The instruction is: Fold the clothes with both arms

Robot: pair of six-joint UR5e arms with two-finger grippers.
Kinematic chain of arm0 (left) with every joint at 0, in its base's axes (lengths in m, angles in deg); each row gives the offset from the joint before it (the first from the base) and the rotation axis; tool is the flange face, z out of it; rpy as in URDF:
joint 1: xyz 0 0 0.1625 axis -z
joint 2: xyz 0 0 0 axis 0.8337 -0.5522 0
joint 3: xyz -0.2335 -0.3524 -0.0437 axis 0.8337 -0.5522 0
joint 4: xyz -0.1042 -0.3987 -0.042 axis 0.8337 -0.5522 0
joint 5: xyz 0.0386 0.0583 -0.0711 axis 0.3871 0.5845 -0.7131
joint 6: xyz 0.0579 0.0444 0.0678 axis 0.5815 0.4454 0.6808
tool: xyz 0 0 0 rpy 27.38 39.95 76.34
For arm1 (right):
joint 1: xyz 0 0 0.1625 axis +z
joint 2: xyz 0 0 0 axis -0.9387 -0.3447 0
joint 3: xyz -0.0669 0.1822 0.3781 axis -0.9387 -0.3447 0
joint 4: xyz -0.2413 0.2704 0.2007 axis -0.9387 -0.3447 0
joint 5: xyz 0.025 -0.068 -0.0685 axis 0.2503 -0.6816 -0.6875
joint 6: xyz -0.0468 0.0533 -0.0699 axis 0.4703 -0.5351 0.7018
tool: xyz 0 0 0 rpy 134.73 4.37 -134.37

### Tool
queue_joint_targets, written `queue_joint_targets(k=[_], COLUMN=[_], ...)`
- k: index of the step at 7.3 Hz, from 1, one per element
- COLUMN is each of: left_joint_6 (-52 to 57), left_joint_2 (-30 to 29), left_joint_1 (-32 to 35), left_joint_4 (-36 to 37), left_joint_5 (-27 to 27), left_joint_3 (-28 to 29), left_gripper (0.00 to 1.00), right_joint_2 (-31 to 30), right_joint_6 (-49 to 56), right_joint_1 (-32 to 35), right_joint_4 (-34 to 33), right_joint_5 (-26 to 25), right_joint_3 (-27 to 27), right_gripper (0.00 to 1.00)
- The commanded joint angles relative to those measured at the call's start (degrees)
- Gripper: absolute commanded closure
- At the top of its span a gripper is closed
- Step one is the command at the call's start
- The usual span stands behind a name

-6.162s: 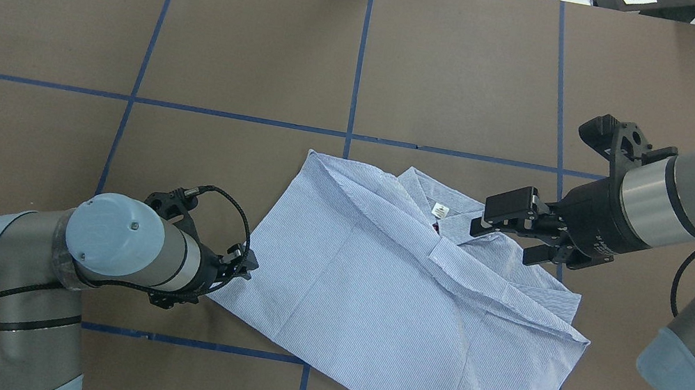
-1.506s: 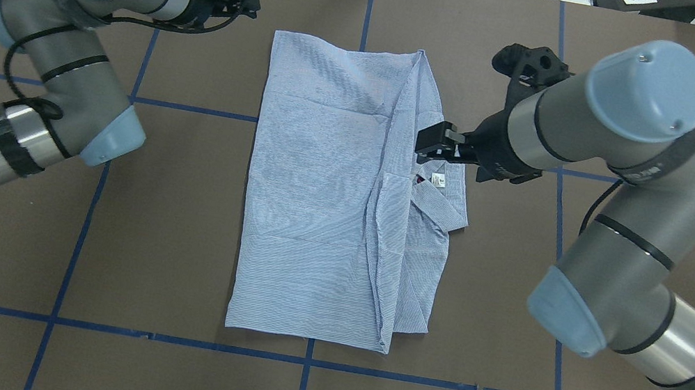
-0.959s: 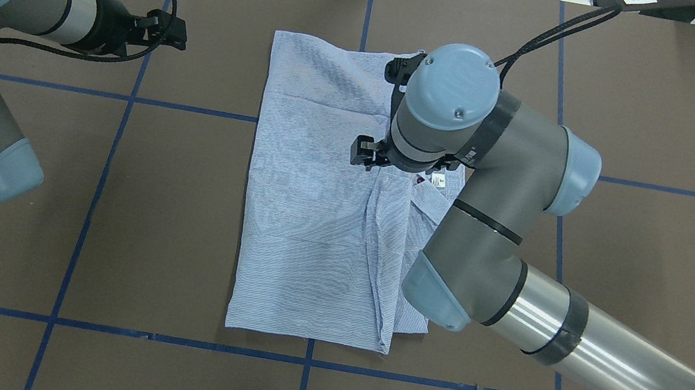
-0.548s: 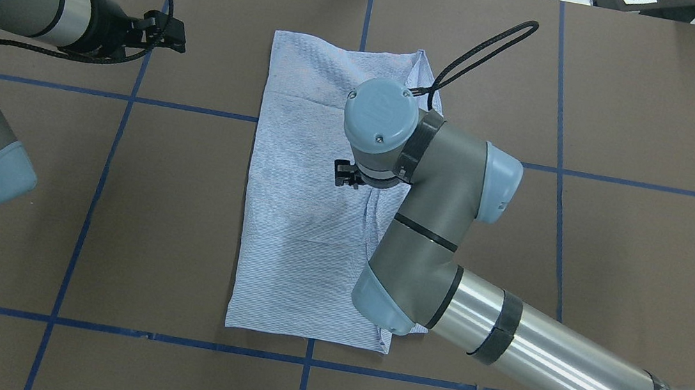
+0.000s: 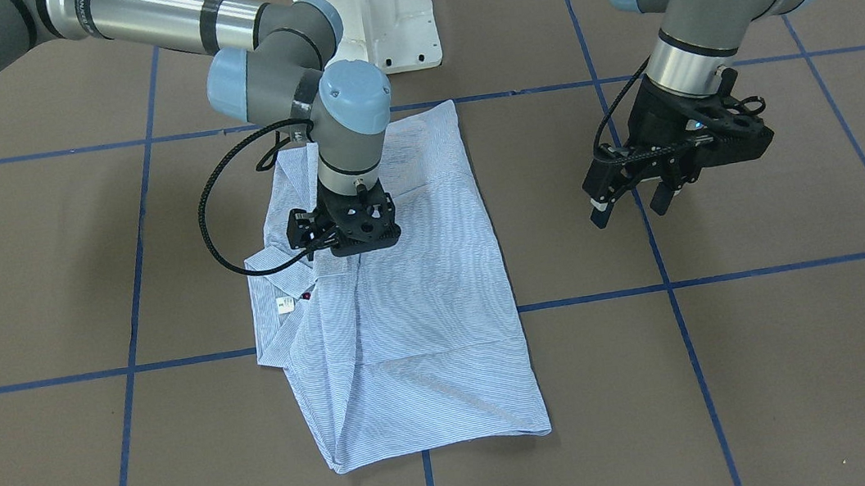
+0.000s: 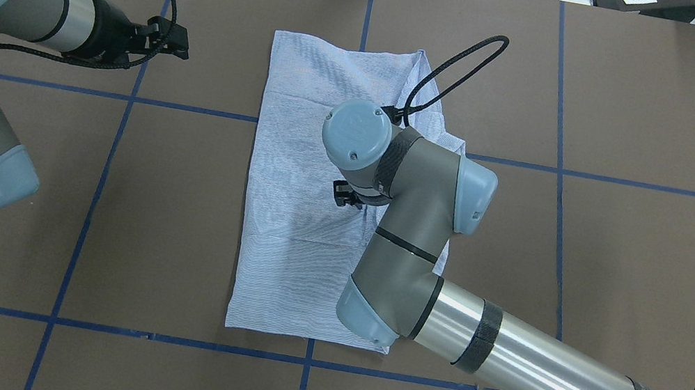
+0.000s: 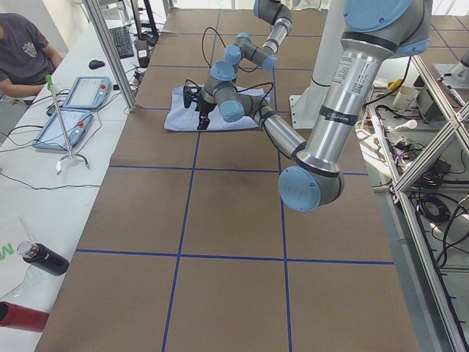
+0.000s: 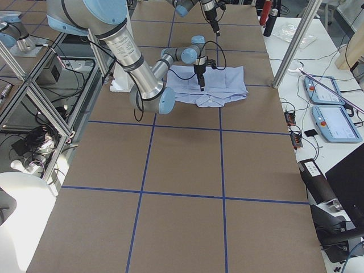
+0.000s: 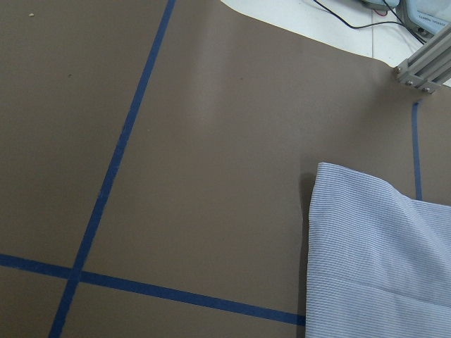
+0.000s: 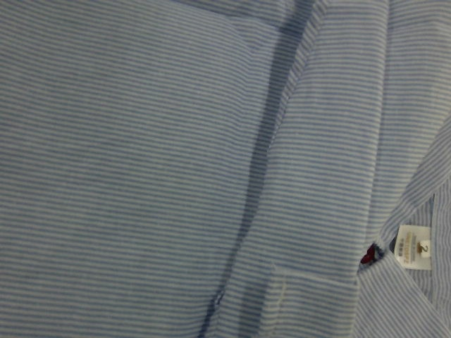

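From the front, your right gripper (image 5: 346,233) points straight down on the middle of the shirt (image 5: 425,318), just beside the collar (image 5: 269,292). Its body hides the fingers, so you cannot tell how they stand or whether they press the cloth. The left gripper (image 5: 632,206) hangs well off the shirt, fingers spread wide, nothing between them.

Overhead, the change is plain. A second and a half ago the right gripper (image 6: 342,193) sat at the collar edge; it has since swung inward over the panel. The shirt (image 6: 282,248) has not shifted in that time. It lies as a tall rectangle on the table (image 6: 650,118), squared to the centre tape (image 6: 303,385), where six seconds ago it lay slanted. The left gripper (image 6: 168,43) has backed away from the far corner and parked.

The side views only confirm the right gripper (image 8: 200,81) low over the shirt (image 8: 230,79); from the other end, the shirt (image 7: 176,117) is too small to add more.

Your left wrist view shows one flat corner of the shirt (image 9: 373,253) and no fingers.

In the right wrist view, stripes fill the frame, with the label (image 10: 414,250) and a red button (image 10: 368,255) at the edge.

Squaring looks done. The collar side juts past the rectangle, so I judge more folding remains, and you will need the left arm brought back in.
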Motion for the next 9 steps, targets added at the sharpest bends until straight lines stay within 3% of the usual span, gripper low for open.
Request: queue_joint_targets(k=[1, 6, 9], left_joint_6=[0.06, 0.06, -1.5], left_joint_2=[0.07, 0.07, -0.37], left_joint_1=[-0.03, -0.03, -0.11], left_joint_4=[-0.1, -0.01, -0.01], left_joint_5=[-0.29, -0.38, -2.04], left_joint_3=[0.08, -0.19, -0.63], left_gripper=[0.0, 0.0, 0.0], right_joint_2=[0.11, -0.06, -2.25], right_joint_6=[2.02, 3.17, 6.95], right_joint_1=[-0.05, 0.73, 3.54], right_joint_4=[-1.75, -2.28, -8.86], right_joint_5=[-0.89, -0.81, -0.54], right_joint_3=[-0.26, -0.44, 4.11], right_gripper=[0.0, 0.0, 0.0])
